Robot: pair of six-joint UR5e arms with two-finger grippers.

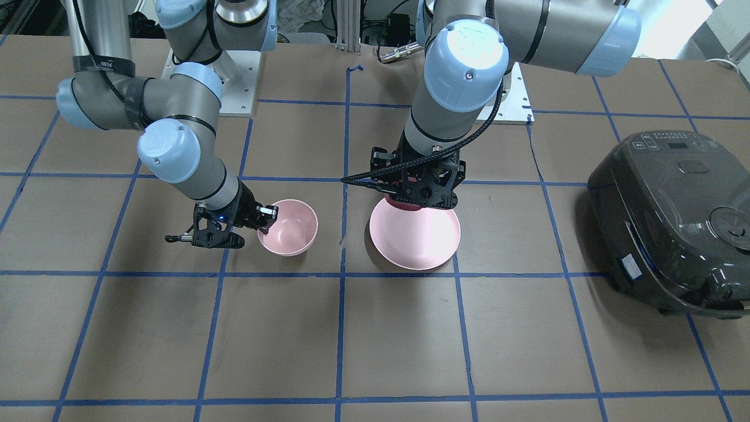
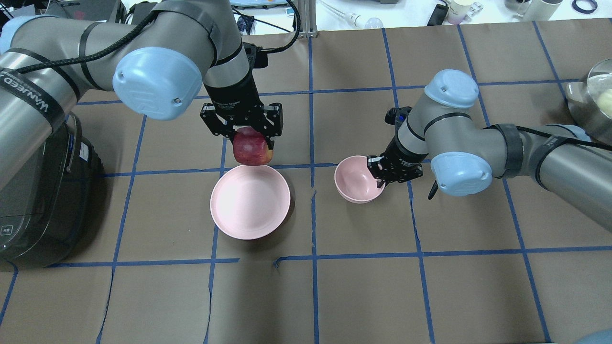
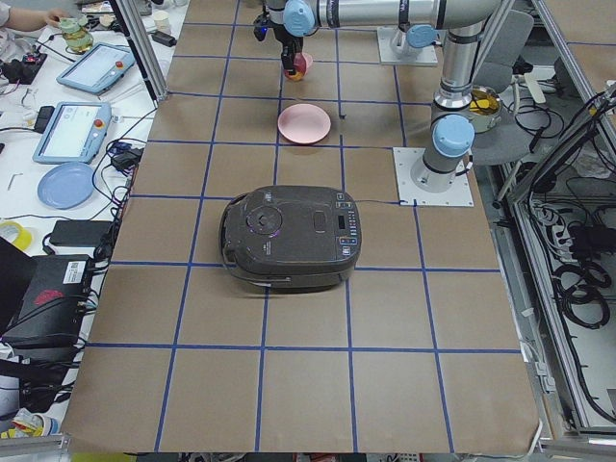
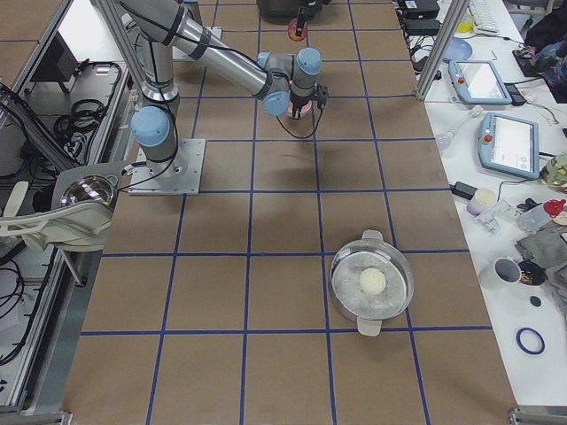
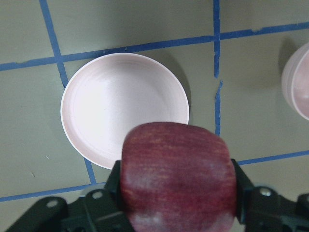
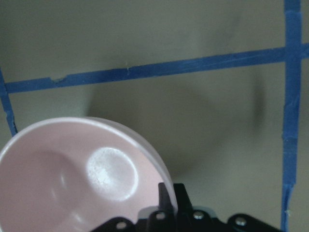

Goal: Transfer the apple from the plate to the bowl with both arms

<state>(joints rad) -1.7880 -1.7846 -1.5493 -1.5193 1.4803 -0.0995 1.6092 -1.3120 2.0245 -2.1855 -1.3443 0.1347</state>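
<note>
Apple [image 2: 252, 149] clamped in left gripper [image 2: 251, 139] above plate [image 2: 248, 205], right gripper [image 2: 380, 179] pinching bowl [image 2: 355, 184] rim, rice cooker [image 1: 674, 223] well aside

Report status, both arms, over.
Left gripper shut on apple, held above the plate. Right gripper shut on the rim of the bowl, bowl empty. Nothing between apple and bowl.

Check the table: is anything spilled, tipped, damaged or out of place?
Only the blue tape line between the wide pale pink plate and the small deep pink bowl is torn and jagged. Nothing is spilled; the dark red apple is whole in the left gripper.
</note>
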